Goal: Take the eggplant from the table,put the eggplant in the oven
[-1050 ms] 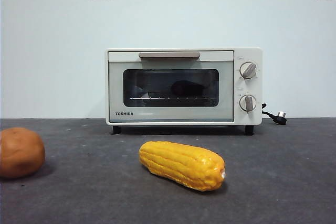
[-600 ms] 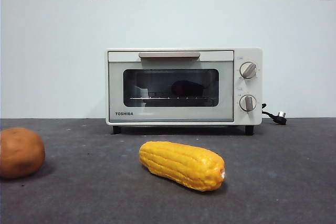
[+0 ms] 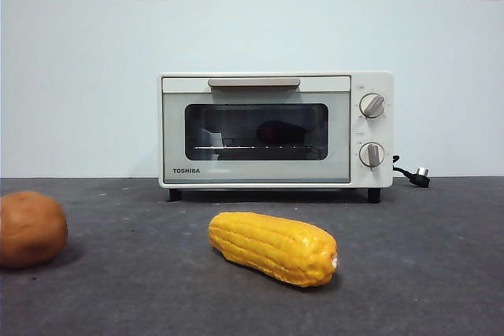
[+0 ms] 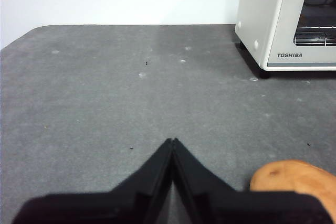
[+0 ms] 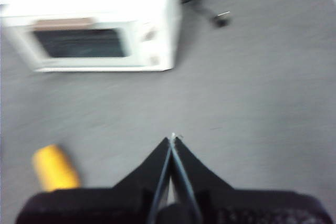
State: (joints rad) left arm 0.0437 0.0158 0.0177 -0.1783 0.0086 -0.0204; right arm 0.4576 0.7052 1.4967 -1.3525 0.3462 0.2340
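Front view only: dark eggplant (image 3: pixel 281 132) on wire rack behind oven (image 3: pixel 276 129) glass, door closed. Left gripper (image 4: pixel 172 141) & right gripper (image 5: pixel 172 137) jaws pressed together, over speckled table (image 4: pixel 105 103).

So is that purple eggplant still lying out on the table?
No, the eggplant shows as a dark shape behind the glass of the shut oven, while only the corn cob and potato lie on the table.

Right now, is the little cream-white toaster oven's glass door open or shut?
Shut: the oven door stands flush, the dark purple eggplant behind its glass.
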